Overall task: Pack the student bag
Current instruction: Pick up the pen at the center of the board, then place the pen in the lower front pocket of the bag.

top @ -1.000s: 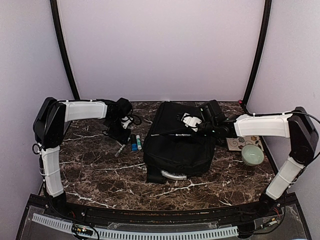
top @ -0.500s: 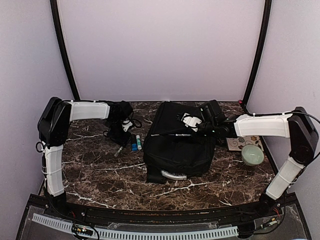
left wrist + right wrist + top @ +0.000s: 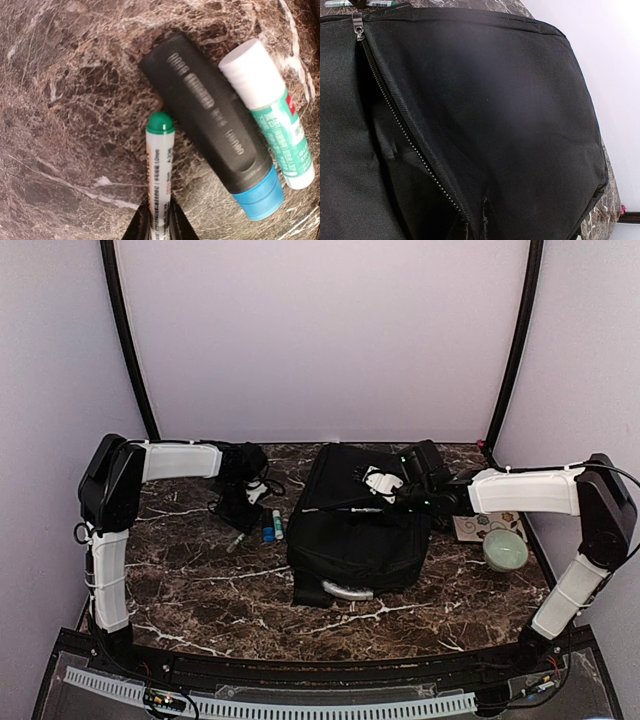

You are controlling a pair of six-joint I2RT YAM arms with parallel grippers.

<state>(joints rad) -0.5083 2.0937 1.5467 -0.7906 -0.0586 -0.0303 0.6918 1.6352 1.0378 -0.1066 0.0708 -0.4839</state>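
Observation:
The student bag (image 3: 350, 525) is a large black backpack lying flat mid-table, its zipper (image 3: 395, 112) open. My right gripper (image 3: 385, 488) rests on its top and is shut on the fabric flap beside the zipper (image 3: 479, 231). My left gripper (image 3: 240, 515) is down at the table left of the bag. In the left wrist view it (image 3: 160, 222) is shut on a white pen with a green cap (image 3: 160, 165). Next to the pen lie a black marker with a blue end (image 3: 210, 120) and a white and green glue stick (image 3: 270, 115).
A pale green bowl (image 3: 505, 550) and a patterned card (image 3: 478, 525) sit right of the bag. The bag's light grey handle loop (image 3: 345, 590) sticks out at its near edge. A black cable (image 3: 215, 505) lies by the left gripper.
The left arm's elbow has swung a little to the right while its gripper stays at the pens. The right arm has not moved.

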